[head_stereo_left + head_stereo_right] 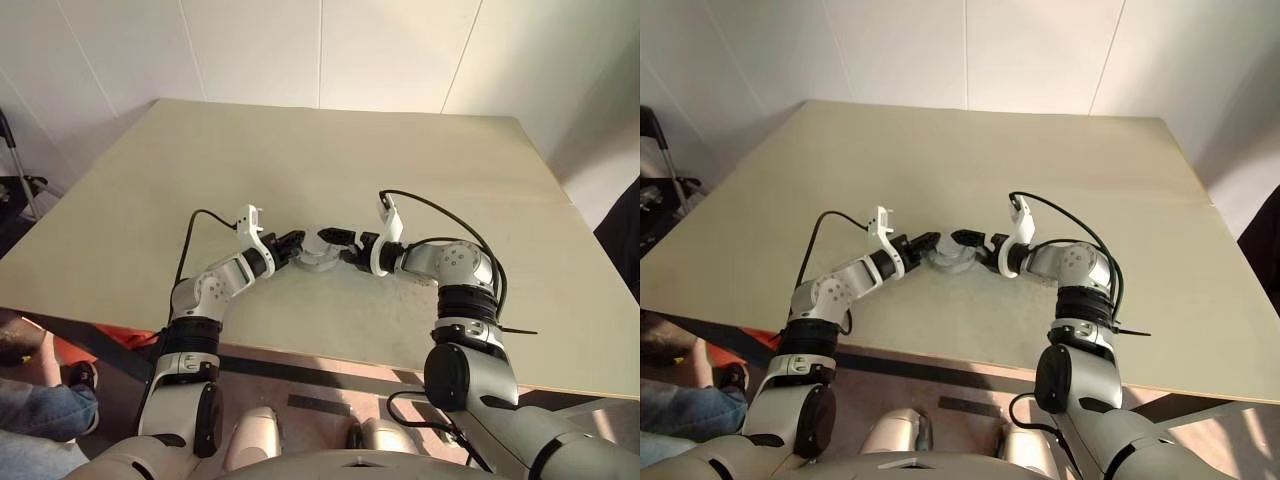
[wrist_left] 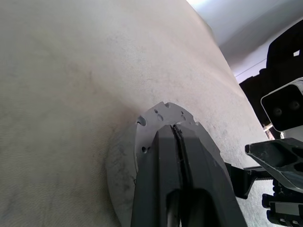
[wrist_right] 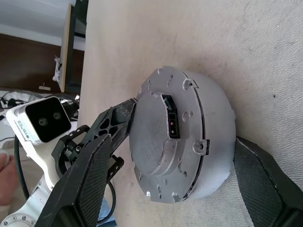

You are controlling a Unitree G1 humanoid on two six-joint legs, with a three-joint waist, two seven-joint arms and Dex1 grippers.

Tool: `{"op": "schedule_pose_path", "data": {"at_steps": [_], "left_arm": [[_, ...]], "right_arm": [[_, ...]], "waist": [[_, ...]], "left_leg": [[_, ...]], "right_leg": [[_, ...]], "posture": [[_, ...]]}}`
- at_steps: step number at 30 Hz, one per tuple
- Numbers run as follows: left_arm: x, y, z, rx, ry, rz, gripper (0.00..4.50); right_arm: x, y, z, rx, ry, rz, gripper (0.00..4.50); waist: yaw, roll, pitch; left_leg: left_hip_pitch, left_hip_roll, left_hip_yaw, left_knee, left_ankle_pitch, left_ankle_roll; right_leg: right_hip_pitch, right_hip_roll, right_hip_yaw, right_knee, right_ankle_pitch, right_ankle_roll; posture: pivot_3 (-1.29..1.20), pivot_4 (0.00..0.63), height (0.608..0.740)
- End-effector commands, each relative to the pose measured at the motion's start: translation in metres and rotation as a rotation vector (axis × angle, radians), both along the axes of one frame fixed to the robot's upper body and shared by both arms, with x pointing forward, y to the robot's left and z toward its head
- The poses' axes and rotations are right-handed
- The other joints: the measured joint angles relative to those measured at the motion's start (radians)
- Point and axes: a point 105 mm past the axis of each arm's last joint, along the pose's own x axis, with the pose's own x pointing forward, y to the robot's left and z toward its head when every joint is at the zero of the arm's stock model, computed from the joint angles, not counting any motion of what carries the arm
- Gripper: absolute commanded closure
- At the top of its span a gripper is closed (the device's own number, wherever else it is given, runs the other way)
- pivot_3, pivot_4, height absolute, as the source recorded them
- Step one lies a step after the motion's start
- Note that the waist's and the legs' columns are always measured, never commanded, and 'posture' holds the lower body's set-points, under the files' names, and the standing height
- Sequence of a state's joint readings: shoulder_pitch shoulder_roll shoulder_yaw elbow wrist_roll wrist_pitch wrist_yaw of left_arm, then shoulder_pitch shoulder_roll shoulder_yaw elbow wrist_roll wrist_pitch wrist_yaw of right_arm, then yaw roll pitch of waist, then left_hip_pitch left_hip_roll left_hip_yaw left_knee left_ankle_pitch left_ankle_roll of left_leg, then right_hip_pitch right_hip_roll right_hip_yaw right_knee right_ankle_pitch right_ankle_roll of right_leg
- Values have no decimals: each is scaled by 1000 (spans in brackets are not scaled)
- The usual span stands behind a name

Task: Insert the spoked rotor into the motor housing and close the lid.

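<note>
1. The motor housing (image 3: 182, 137) is a round silver-grey metal body resting on the beige desk (image 1: 330, 170), near the desk's front edge and between the two arms.
2. The left gripper (image 1: 291, 247) reaches in from the left; its black fingers (image 2: 180, 179) are clenched tight together over the top face of the motor housing.
3. In the left wrist view, a flat flange of the housing with small holes around its edge sticks out past the closed fingertips.
4. The right gripper (image 1: 337, 240) comes in from the right with its fingers (image 3: 90, 175) spread wide, one on each side of the motor housing.
5. In the right wrist view, the housing's flat back faces the camera, showing a small dark rectangular socket and several screw holes.
6. That same view shows the right fingers straddling the round body; whether they touch it cannot be told.
7. The housing lies flat on the desk.
8. A black cable (image 1: 440, 215) loops above the right forearm.
</note>
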State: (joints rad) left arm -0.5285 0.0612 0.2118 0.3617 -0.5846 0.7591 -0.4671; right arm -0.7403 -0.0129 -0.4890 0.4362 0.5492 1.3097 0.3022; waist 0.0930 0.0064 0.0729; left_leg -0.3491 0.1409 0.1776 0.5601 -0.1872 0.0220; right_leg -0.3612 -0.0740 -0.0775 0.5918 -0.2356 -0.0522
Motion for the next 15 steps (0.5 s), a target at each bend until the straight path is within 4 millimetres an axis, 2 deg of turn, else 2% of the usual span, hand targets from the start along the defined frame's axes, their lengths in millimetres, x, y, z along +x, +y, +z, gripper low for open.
{"op": "schedule_pose_path", "data": {"at_steps": [1,5,14,15], "left_arm": [[-4,-13,-8,9,35,-42,4500],[-4,-14,-8,12,33,-42,4500],[-2,-15,-7,15,27,-41,4500],[-2,-15,-7,16,26,-41,4500]], "right_arm": [[-6,42,19,94,-32,127,19],[-11,55,31,132,-59,179,19],[-17,61,33,125,-73,215,19],[-16,62,31,117,-69,210,189]], "waist": [[0,0,0],[-1,0,0],[1,0,0],[1,0,0]], "left_leg": [[0,0,0,0,0,0],[-1,0,0,0,0,0],[-4,0,0,0,-2,3],[-4,0,0,0,-2,3]], "right_leg": [[0,0,0,0,0,0],[-1,0,0,0,0,-1],[-3,0,0,-2,4,-8],[-3,0,0,-2,4,-8]], "posture": [[0,0,740],[0,0,740],[0,0,740],[0,0,740]]}}
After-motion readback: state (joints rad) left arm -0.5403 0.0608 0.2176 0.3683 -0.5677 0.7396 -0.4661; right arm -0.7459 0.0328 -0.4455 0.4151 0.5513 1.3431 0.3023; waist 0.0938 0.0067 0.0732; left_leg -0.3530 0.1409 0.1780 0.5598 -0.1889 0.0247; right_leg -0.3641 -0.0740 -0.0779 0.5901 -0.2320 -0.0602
